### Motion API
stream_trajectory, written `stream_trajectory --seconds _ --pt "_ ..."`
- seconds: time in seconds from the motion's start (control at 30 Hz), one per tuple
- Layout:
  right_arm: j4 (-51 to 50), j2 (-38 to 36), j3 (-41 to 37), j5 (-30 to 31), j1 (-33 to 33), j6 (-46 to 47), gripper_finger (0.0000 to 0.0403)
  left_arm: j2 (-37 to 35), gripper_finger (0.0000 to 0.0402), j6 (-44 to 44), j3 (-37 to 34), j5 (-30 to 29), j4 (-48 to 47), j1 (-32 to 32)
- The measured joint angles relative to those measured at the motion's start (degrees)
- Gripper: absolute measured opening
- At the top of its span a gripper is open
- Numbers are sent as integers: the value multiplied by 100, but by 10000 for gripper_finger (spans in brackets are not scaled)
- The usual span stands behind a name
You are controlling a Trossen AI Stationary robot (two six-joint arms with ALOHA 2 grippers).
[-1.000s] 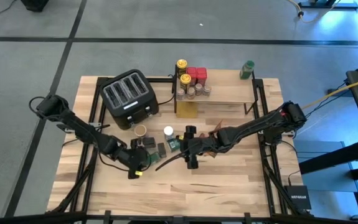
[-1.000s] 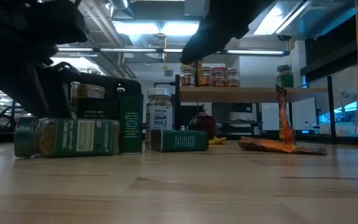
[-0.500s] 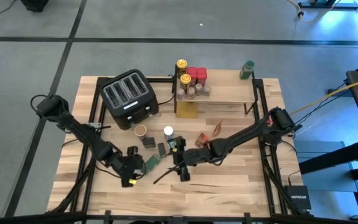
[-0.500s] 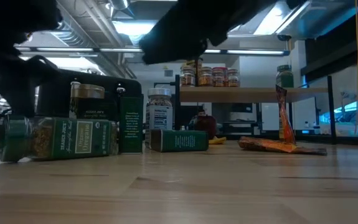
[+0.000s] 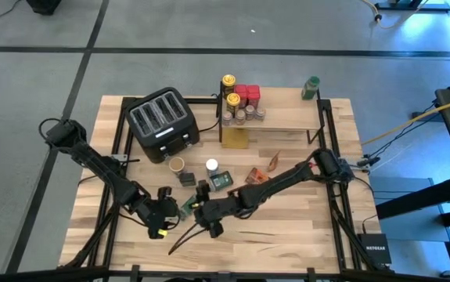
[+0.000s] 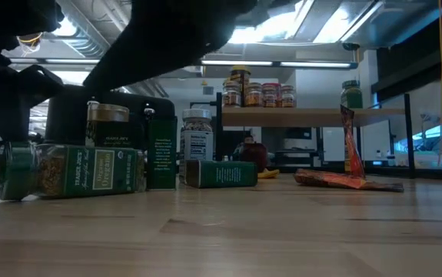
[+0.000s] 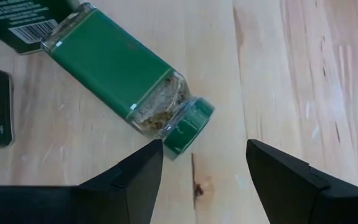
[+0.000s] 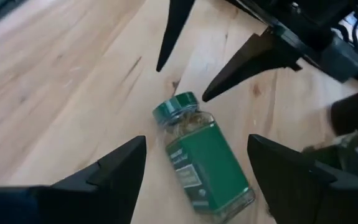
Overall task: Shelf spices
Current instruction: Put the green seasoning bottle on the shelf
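Green-lidded and green-labelled, the jar (image 7: 129, 81) lies on its side on the wooden tabletop (image 5: 287, 235), and both grippers have it in front of them with nothing held.

The left gripper (image 7: 200, 180) hovers with its jaws spread and empty. The jar's lid sits just ahead of the gap between the fingers, nearer the one finger (image 7: 138, 177), and the body runs away from the jaws at a slant, so the jar is not yet lined up between them.

The right gripper (image 8: 197, 180) comes in from the other side, jaws likewise parted and bare. From here the jar's body lies between the two fingers and its lid points away, toward the left gripper's tips further off.

As for handling, the jar looks like clear glass or hard plastic with a screw lid: rigid, light, smooth-sided and flat-faced. It will probably not roll far, but a glossy label can slip under a weak pinch. I judge the best hold to be across the two flat faces at mid-body, not on the lid, which is narrower and may turn. Glass would dislike a drop, so a firm, centred grip seems wise.

The shelf (image 5: 287, 125) stands well beyond both jaws, already carrying several jars (image 5: 244, 98).
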Motion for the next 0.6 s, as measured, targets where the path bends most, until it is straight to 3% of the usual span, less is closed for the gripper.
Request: stream_trajectory --seconds 0.27,0.6 --pt "-235 264 218 -540 -462 -344 285 0 224 -404 -396 -11 -6 -110" --pt "74 624 230 -1632 -752 -322 285 0 224 -861 -572 -40 -2 -333"
